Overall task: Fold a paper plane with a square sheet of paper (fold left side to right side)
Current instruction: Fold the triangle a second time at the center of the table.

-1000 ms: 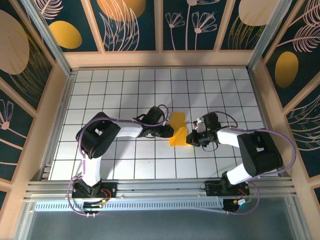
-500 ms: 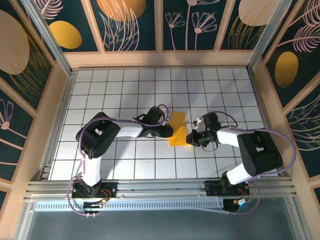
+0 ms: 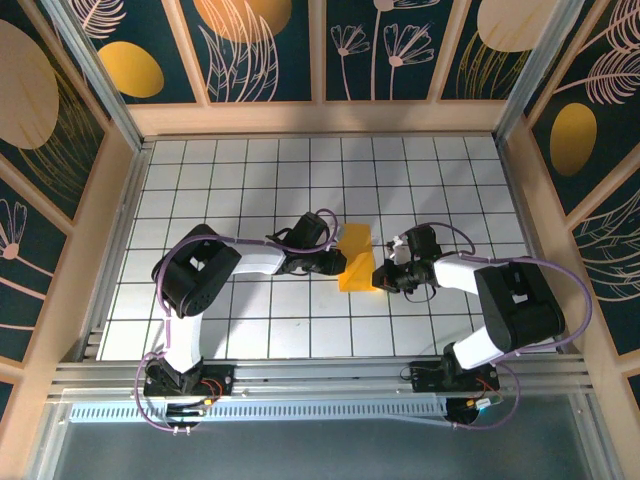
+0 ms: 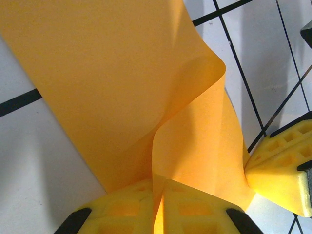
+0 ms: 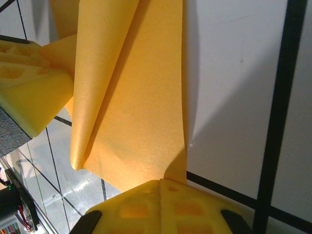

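Item: square sheet of paper (image 3: 356,255), bowed upward, on grid table (image 3: 240,170) between arms | left gripper (image 3: 338,263): I read it pinched closed on the sheet's left side | right gripper (image 3: 378,275): clamped on the right side (yellow fingers (image 5: 195,209) together)

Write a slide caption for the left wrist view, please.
Left gripper pinching the edge of the curled orange-yellow sheet of paper over the white grid table.

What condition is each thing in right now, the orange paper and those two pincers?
sheet of paper: doubled over in a loose curl, not pressed flat, pinched by both pincers.
left pincer: shut on the paper's edge.
right pincer: shut on the paper's edge.
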Controlling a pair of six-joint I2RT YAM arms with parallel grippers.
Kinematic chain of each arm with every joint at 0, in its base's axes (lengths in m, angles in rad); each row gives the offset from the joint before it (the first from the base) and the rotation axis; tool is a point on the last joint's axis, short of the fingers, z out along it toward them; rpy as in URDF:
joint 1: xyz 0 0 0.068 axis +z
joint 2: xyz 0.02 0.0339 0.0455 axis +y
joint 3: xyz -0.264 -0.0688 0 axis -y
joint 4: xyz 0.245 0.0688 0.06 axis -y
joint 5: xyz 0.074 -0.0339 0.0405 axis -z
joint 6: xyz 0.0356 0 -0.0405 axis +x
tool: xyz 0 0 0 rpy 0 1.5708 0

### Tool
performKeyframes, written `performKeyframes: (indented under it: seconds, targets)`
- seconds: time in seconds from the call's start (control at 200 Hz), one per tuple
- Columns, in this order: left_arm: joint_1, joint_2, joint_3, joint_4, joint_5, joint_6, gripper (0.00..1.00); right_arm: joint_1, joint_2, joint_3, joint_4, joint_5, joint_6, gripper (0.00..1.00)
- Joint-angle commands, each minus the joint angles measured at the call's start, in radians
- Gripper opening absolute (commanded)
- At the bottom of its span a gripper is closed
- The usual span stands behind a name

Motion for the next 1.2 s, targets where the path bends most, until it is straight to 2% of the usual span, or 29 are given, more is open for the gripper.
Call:
performKeyframes:
  seconds: [0.0, 0.345, 1.191]
  targets:
    - [0.008, -0.035, -0.012, 0.009, -0.019, 0.028, 0.11, 0.006, 0.038, -0.014, -0.068, 0.111, -0.022, 0.00]
    - [0.008, -0.064, -0.035, 0.058, 0.037, 0.037, 0.10, 0.006, 0.044, -0.016, -0.065, 0.109, -0.022, 0.00]
    - [0.009, -0.008, -0.005, 0.024, -0.006, 0.042, 0.08, 0.006, 0.041, -0.017, -0.065, 0.108, -0.021, 0.00]
